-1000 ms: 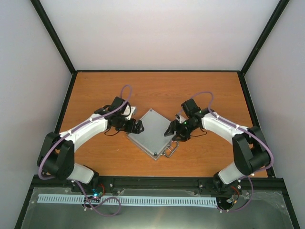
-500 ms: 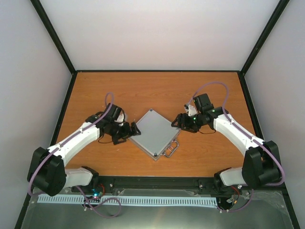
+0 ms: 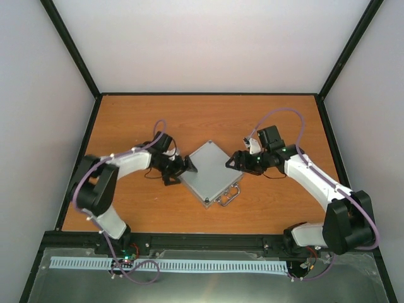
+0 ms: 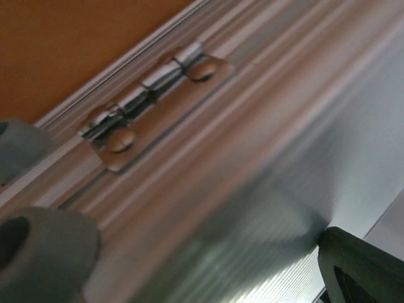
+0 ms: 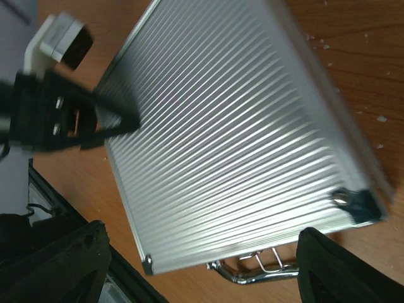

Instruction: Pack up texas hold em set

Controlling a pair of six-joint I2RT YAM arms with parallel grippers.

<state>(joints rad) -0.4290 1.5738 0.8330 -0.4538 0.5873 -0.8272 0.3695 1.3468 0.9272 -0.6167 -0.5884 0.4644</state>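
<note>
The silver case lies closed and flat in the middle of the table, turned so that its corners point like a diamond, with its metal handle on the near right edge. Orange wood shows on every side of it, and all four corners sit well apart from the table's black rim. The widest stretches lie to the left and right of the case. The left gripper is at the case's upper left edge with its fingers spread apart. Its wrist view is filled by the ribbed side wall and one hinge held by two rivets; whether the pads touch the metal cannot be told. The right gripper is just beside the upper right edge, its fingers also spread wide, and the ribbed lid lies beyond them rather than between them. Compared with half a second ago, the case has slid a little to the right and its far corner sits further up the table. The left arm has folded so its elbow stands much nearer the case, while the right gripper has barely shifted. In all there is one case, one handle, one hinge in sight, and two arms.
</note>
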